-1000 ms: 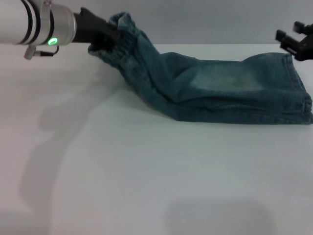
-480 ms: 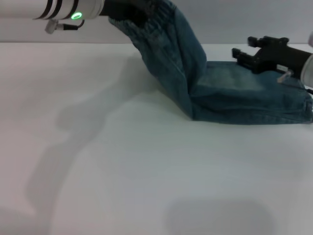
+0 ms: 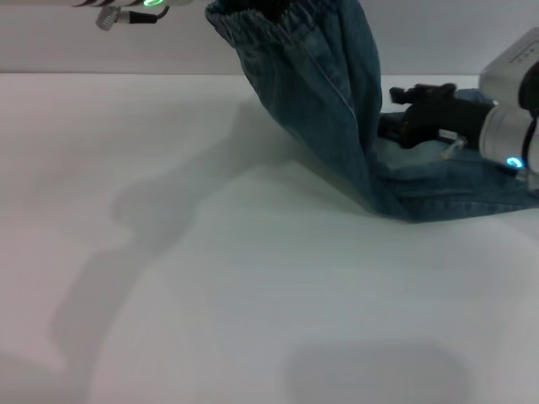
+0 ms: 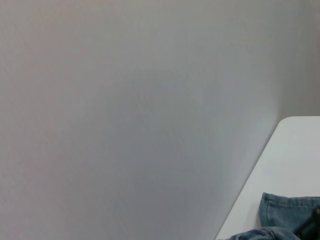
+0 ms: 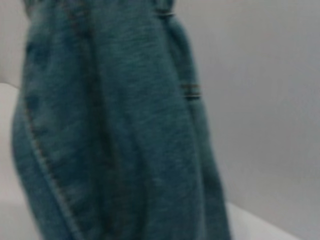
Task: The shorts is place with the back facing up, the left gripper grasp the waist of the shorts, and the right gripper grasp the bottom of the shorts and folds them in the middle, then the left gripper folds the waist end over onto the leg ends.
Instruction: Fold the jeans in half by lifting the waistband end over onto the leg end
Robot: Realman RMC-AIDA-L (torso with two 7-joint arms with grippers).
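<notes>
in the head view i see the shorts (image 3: 337,109) hanging by the waist end (image 3: 269,25) at the top edge, lower part on the white table (image 3: 210,295). the left gripper is out of frame. the right gripper (image 3: 396,114) is above the flat denim; i cannot tell its jaws.

left wrist view: wall, table corner, denim edge (image 4: 285,207).

right wrist view: hanging denim fills it.
</notes>
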